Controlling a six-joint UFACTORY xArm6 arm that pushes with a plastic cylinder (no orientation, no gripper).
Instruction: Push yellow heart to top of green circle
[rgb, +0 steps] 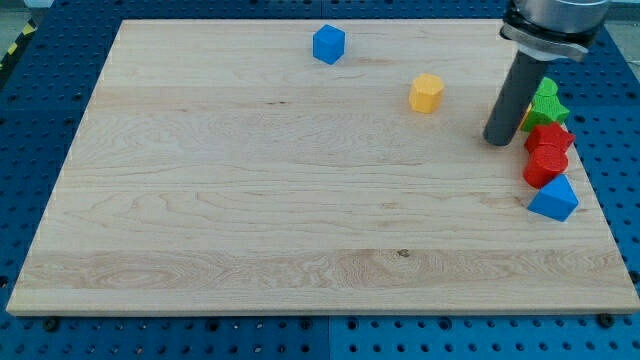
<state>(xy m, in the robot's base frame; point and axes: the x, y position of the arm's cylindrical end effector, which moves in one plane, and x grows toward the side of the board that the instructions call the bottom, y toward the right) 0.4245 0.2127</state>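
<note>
My tip (497, 141) rests on the board near the view's right edge. Just to its right is a tight cluster of blocks. A sliver of a yellow block (525, 121), likely the yellow heart, shows beside the rod, mostly hidden by it. Green blocks (547, 103) sit right behind it: a rounded one at the top and a star-like one below, with shapes hard to tell apart. The tip is left of the yellow sliver, close to it; contact cannot be told.
Two red blocks (547, 152) lie below the green ones, with a blue triangle (554, 200) under them by the board's right edge. A yellow hexagon (426, 92) lies left of the tip. A blue cube (328, 44) is near the view's top.
</note>
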